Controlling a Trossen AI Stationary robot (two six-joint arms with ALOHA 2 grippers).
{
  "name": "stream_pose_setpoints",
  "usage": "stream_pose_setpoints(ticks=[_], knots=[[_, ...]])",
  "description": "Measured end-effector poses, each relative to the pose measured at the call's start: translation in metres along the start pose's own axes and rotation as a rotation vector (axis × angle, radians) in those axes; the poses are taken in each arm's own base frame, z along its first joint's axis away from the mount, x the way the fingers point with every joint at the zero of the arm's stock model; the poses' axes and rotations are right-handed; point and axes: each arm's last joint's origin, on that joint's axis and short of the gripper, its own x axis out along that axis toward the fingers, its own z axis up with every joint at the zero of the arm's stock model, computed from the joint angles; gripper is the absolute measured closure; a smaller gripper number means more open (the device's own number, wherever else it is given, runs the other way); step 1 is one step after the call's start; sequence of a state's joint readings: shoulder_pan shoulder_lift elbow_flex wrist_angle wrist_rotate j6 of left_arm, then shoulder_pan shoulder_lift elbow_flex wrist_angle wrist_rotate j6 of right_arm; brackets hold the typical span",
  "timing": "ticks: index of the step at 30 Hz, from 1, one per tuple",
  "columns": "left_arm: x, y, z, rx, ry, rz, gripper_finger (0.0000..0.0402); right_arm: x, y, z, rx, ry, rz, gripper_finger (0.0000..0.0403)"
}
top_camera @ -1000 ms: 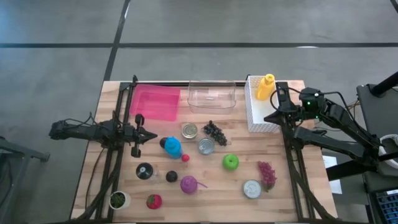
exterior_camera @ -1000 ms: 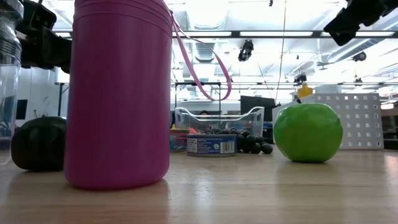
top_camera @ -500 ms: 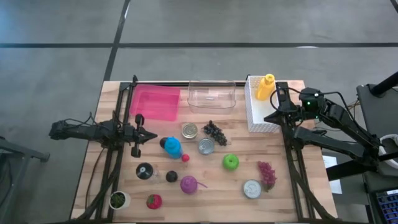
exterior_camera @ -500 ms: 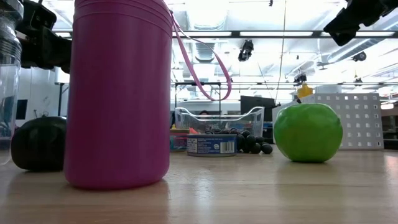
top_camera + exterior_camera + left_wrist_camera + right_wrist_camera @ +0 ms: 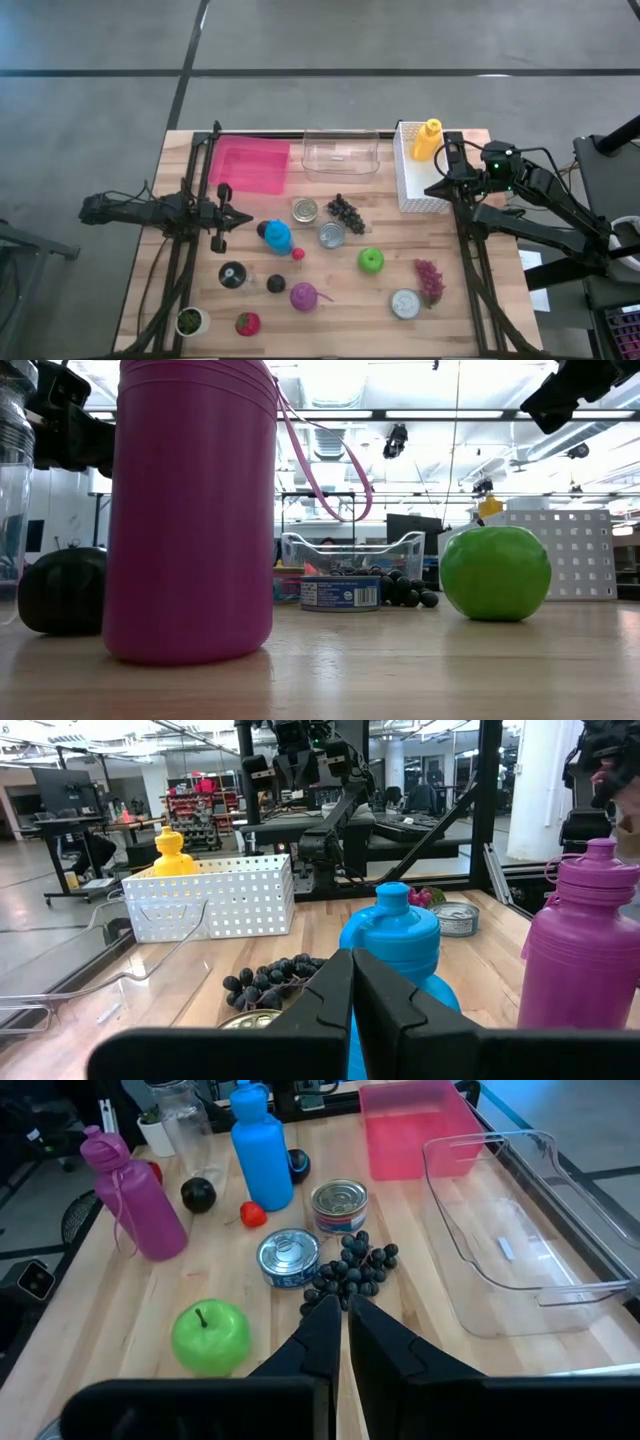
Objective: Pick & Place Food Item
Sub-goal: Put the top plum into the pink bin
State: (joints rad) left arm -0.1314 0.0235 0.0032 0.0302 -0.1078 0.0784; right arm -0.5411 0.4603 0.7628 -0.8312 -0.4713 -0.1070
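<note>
Crowding the table (image 5: pixel 470 330): blue bottle (image 5: pixel 277 236), three cans, dark grapes (image 5: pixel 345 211), green apple (image 5: pixel 371 260). Left gripper (image 5: pixel 235 217) and right gripper (image 5: pixel 436 188) hover clenched, empty.

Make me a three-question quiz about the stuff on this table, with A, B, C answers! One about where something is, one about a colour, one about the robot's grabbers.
1. Where is the yellow bottle?
A. In the white basket
B. In the clear bin
C. On the pink tray

2. What colour is the apple?
A. Red
B. Green
C. Yellow

3. How are the left gripper and the right gripper right now?
A. Both open wide
B. Both shut, holding nothing
C. Each holding a can

Answers:
1. A: from above, the yellow bottle sits inside the white basket at the table's far right corner.
2. B: the apple is bright green in the high, low and right wrist views.
3. B: each wrist view shows its two dark fingers pressed together with nothing between them.
</note>
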Motion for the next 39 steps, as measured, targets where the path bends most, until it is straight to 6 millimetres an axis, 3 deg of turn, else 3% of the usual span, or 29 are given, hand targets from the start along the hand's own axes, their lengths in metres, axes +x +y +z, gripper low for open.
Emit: stream_pose_setpoints(ticks=[22,27,31,39], knots=[[0.000,0.000,0.002,-0.047,-0.016,0.002,0.0385,0.000,0.000,0.000,0.002,0.000,-0.001,0.0381],[-0.001,0.001,0.015,-0.060,-0.119,0.003,0.0385,0.000,0.000,0.000,0.002,0.000,-0.001,0.0381],[-0.007,0.003,0.037,-0.047,-0.183,-0.012,0.0385,0.000,0.000,0.000,0.002,0.000,-0.001,0.0381],[-0.013,0.006,0.074,-0.017,-0.146,-0.013,0.0385,0.000,0.000,0.000,0.003,0.001,-0.001,0.0381]])
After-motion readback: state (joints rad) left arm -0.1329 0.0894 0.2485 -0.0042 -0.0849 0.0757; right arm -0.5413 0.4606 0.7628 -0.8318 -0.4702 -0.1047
